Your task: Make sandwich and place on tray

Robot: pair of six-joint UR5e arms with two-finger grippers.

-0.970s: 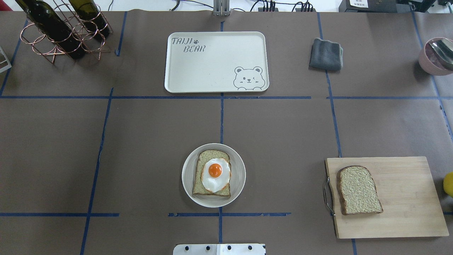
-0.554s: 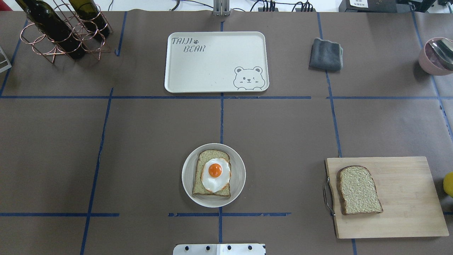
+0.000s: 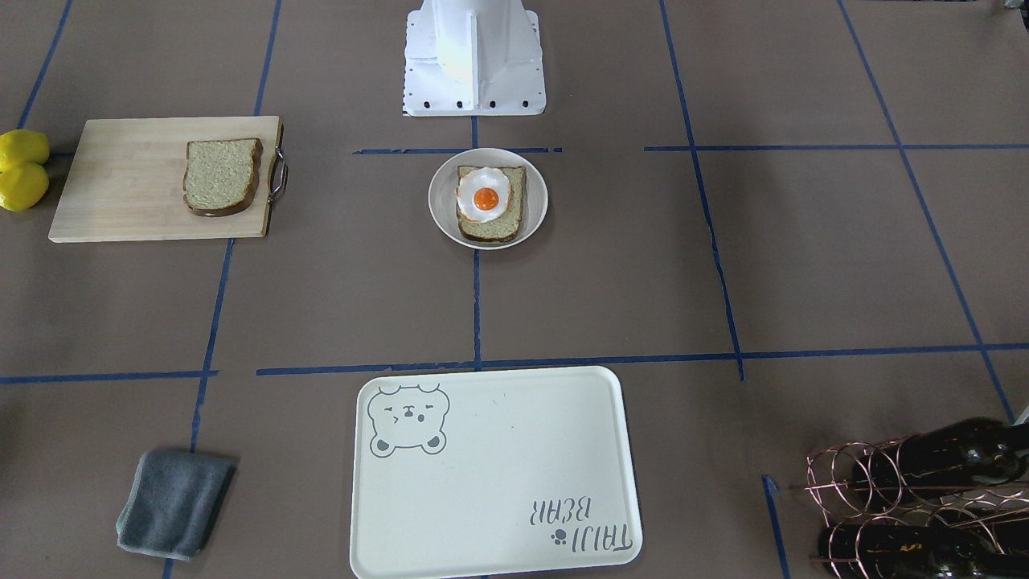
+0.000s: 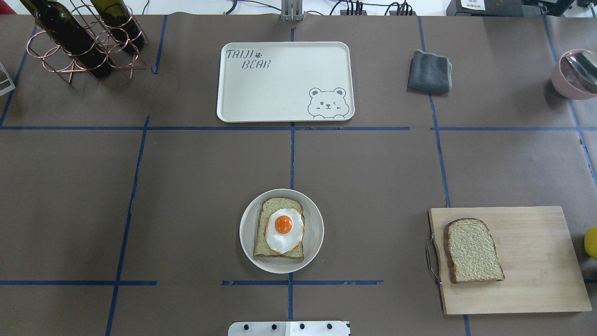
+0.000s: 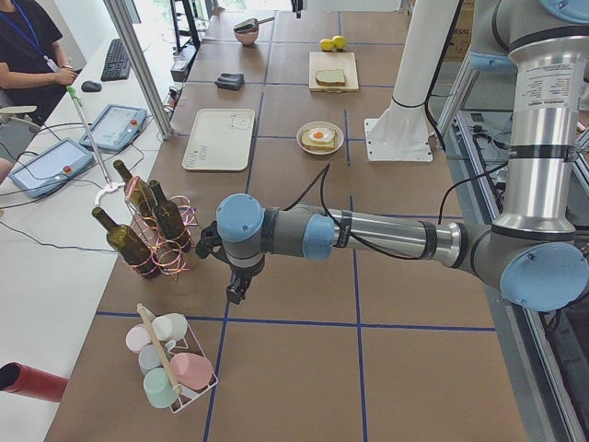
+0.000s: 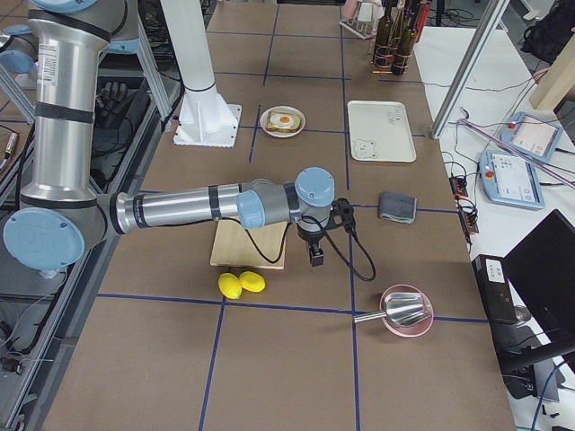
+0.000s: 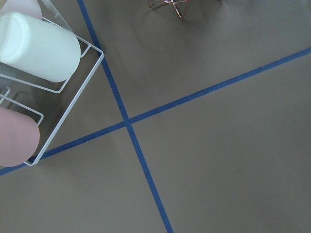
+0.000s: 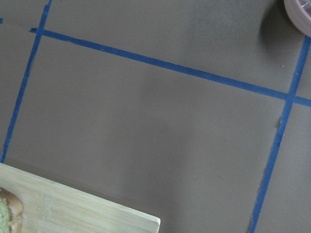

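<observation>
You're at the start: the speckled, dark-crusted loose slice [image 4: 473,251] lies flat on the wooden cutting board [image 4: 536,261], well apart from the lower slice [image 4: 280,204], which carries the glossy egg [image 4: 283,229] on the round plate [image 4: 316,224]. The smooth tray [image 4: 280,88] sits far across the counter. Next, I'd judge, that loose slice needs an edge pinch. Whether the left end effector [image 5: 236,293] or the right end effector [image 6: 316,259] is spread, you cannot tell.

Brown surface [image 4: 196,177], blue tape lines [image 4: 292,154]. Cream tray [image 4: 280,84] with grey bear face and lettering. Bread slices [image 4: 473,252] speckled tan with dark crusts. Egg [image 4: 284,233] white with orange yolk. White plate [image 4: 243,228], pale wood board [image 4: 536,261], grey cloth [image 4: 429,71], yellow lemons [image 3: 22,169].
</observation>
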